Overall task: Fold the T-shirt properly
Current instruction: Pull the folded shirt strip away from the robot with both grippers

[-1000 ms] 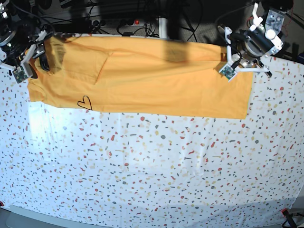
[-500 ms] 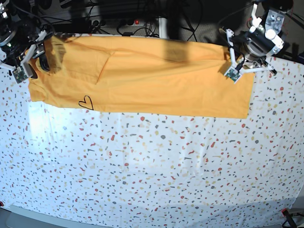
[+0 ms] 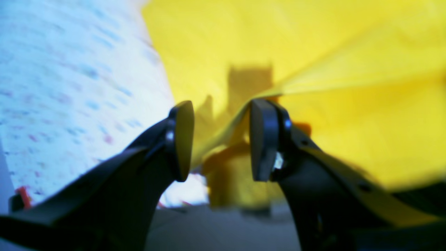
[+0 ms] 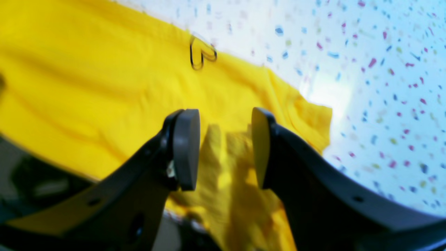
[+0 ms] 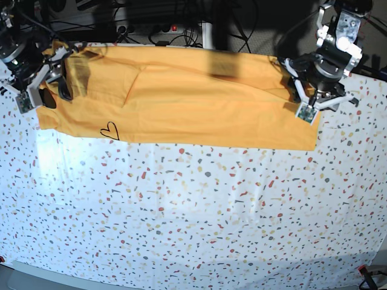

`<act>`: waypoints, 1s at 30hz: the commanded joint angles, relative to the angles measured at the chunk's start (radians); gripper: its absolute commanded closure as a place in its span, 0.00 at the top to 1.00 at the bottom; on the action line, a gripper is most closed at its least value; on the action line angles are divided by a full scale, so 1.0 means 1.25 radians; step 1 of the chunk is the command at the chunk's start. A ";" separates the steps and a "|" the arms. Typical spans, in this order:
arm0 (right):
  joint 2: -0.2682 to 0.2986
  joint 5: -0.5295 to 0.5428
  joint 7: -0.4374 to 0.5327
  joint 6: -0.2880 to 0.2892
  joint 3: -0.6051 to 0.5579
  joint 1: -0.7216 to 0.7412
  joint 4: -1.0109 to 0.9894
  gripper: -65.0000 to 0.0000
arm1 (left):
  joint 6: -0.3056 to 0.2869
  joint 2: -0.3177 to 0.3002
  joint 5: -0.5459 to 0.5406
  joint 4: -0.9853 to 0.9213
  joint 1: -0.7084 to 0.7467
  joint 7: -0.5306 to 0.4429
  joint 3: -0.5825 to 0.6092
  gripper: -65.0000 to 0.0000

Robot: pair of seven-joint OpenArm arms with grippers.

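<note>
The mustard T-shirt (image 5: 193,103) lies folded into a long band across the far side of the table, with its black heart (image 5: 109,130) near the front left edge. My left gripper (image 5: 311,90) hovers over the band's right end. In the left wrist view this gripper (image 3: 221,104) is open, and a loose fold of the T-shirt (image 3: 313,52) runs up between the jaws, brushing the right pad (image 3: 259,139). My right gripper (image 5: 55,93) is over the left end. In the right wrist view it (image 4: 223,115) is open above the T-shirt (image 4: 87,87), near the heart (image 4: 202,54).
A white speckled cloth (image 5: 193,217) covers the table in front of the garment. Cables and a power strip (image 5: 163,27) lie behind the far edge. A small red object (image 5: 364,270) sits at the front right corner.
My left gripper has opened and let go of the fabric at the right end, and that arm has shifted toward the front. The right arm has moved slightly over the left end.
</note>
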 commanded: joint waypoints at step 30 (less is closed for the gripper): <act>-0.096 -0.134 0.014 0.000 -0.056 0.214 -0.340 0.38 | -0.144 0.109 -0.220 -0.476 -0.143 -0.073 -0.005 0.40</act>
